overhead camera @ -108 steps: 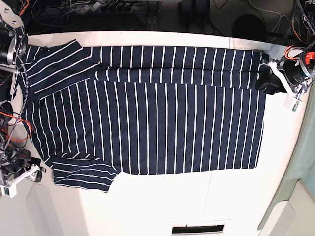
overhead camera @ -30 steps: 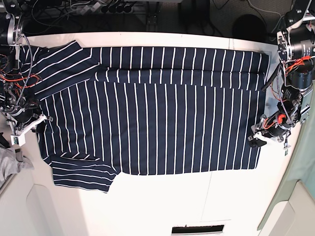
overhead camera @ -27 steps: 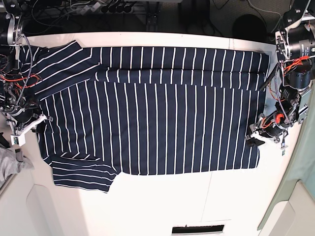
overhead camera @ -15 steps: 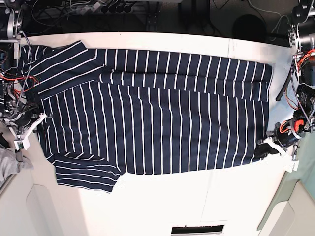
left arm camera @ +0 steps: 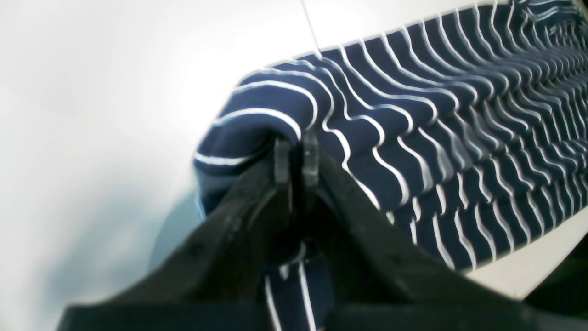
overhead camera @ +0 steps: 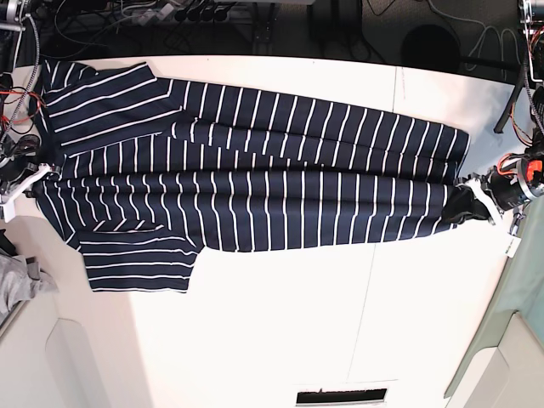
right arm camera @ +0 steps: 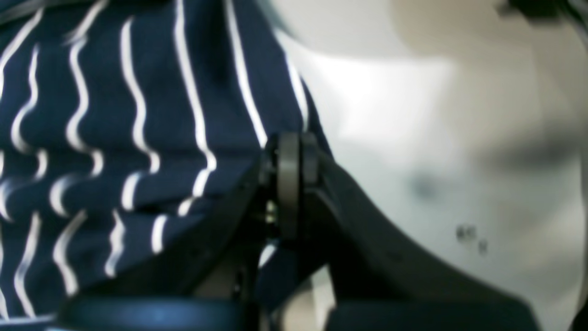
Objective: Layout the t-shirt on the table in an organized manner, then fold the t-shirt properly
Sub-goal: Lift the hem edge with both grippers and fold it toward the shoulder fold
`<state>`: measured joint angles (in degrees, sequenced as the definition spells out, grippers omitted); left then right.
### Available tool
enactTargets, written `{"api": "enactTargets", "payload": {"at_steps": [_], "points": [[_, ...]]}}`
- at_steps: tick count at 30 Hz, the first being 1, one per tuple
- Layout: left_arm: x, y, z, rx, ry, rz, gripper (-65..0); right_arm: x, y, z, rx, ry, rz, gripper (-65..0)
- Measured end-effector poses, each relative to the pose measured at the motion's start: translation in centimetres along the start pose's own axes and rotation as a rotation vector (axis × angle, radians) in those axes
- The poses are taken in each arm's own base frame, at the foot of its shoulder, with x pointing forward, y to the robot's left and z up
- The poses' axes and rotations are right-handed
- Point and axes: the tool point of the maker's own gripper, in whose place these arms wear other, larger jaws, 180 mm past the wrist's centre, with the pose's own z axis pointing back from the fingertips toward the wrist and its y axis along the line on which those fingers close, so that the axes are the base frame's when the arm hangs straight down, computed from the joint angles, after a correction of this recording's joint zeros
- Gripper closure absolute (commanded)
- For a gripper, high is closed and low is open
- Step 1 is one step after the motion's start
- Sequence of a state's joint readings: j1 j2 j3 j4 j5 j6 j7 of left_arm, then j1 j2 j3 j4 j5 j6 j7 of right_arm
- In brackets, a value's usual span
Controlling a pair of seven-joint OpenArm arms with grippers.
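The t-shirt (overhead camera: 255, 187), navy with thin white stripes, stretches as a long band across the white table (overhead camera: 340, 323). A sleeve (overhead camera: 136, 259) lies flat at the near left. My left gripper (overhead camera: 473, 201) sits at the shirt's right end, shut on a bunched fold of the t-shirt (left arm camera: 413, 115); the left gripper (left arm camera: 296, 154) has its jaws pressed together over the cloth. My right gripper (overhead camera: 32, 176) holds the left end. In the right wrist view the right gripper (right arm camera: 291, 158) is shut on the edge of the t-shirt (right arm camera: 138, 115).
A plain grey cloth (overhead camera: 19, 285) lies off the table's left edge. Cables and dark gear (overhead camera: 170, 13) run behind the far edge. A thin seam (overhead camera: 370, 280) crosses the tabletop, and a dark slot (overhead camera: 342, 396) sits at the near edge.
Both grippers have closed on the shirt's near edge and carried it toward the far side. The shirt's visible band is now narrower and slanted.
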<state>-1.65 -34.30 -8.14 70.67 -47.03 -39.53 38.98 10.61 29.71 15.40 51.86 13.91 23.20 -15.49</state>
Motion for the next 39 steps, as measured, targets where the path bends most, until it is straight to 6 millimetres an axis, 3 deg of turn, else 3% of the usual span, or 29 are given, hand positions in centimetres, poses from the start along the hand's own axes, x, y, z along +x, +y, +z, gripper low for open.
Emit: {"api": "enactTargets", "payload": {"at_steps": [3,7,9,15,21,25,27,30,34,39], "points": [[-1.3,-0.1,0.1,0.000,0.024,0.009,0.0,-1.2,-0.3,0.4,0.003,0.000,-0.057,0.0],[-1.6,-0.4,-0.1,-0.006,0.025,0.016,0.0,-1.7,-0.4,0.6,-0.001,-0.008,-0.059,-32.9],[-1.6,-0.6,-0.3,-0.010,0.023,0.020,0.0,-0.8,-0.4,0.6,-0.001,-0.056,-0.072,-37.3],[-2.0,-0.4,-0.4,0.001,0.041,0.004,0.0,3.4,-0.4,0.5,0.001,-0.190,-0.184,-37.3],[-2.2,-0.4,-0.4,0.008,0.051,-0.005,0.0,6.7,3.3,-1.2,0.035,-0.256,-0.266,-37.1],[-2.4,-0.4,-0.4,0.009,0.056,-0.005,0.0,7.9,4.6,-3.2,0.008,-0.257,-0.289,-37.1],[-2.8,-0.4,-0.4,0.008,0.069,-0.002,0.0,7.7,5.1,-4.4,0.001,-0.247,-0.280,-37.1],[-3.6,-0.4,-0.2,0.008,0.083,0.005,0.0,5.7,5.9,-6.2,-0.006,-0.174,-0.249,-37.1],[-4.4,-0.8,-0.4,0.002,0.091,0.015,0.0,4.7,7.6,-7.2,0.044,-0.134,-0.169,-36.1],[-4.0,-1.4,-0.8,-0.012,0.072,0.025,0.0,4.9,10.5,-7.3,0.143,-0.145,-0.106,-21.6]]}}
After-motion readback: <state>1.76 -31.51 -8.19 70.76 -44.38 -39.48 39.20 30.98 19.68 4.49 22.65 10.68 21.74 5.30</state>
